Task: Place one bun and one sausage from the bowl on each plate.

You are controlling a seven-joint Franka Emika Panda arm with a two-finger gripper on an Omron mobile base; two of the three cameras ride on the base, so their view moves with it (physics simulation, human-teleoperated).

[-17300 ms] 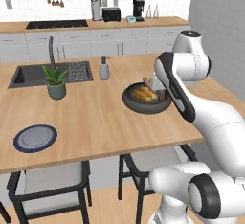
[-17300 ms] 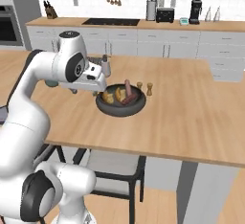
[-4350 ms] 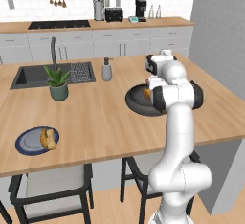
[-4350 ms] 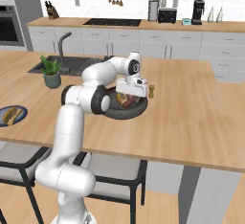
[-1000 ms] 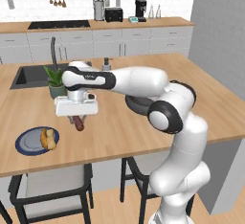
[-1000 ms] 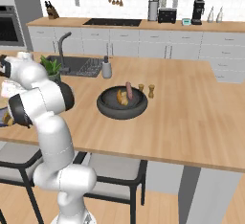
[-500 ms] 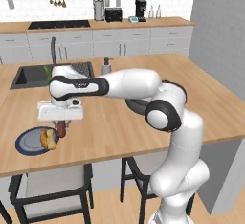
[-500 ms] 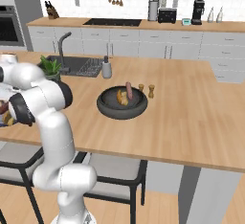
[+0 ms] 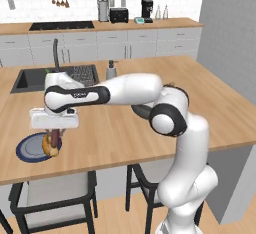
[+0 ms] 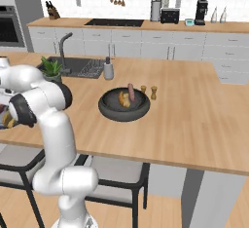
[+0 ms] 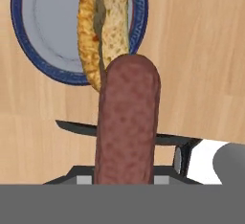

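My gripper (image 9: 53, 131) is shut on a brown sausage (image 9: 53, 138), which is held level just above the blue-rimmed plate (image 9: 27, 150) near the counter's front left edge. A golden bun (image 9: 49, 150) lies on that plate, right under the sausage. In the hand view the sausage (image 11: 127, 122) is in front of the split bun (image 11: 103, 31) and the plate (image 11: 38, 31). The dark bowl (image 10: 109, 111) sits mid-counter, holding another bun (image 10: 124, 100) and another sausage (image 10: 130, 91). In the left base view my arm hides most of it.
Behind the plate are a sink (image 9: 30, 78) with a tap, a dish rack (image 9: 80, 73), a soap dispenser (image 9: 111, 70) and a potted plant (image 10: 51, 68). Two small shakers (image 10: 148, 91) stand beside the bowl. Stools (image 9: 55, 198) sit under the counter's front edge.
The arm has swung further left and down with the sausage, from over bare counter to just above the plate and its bun.
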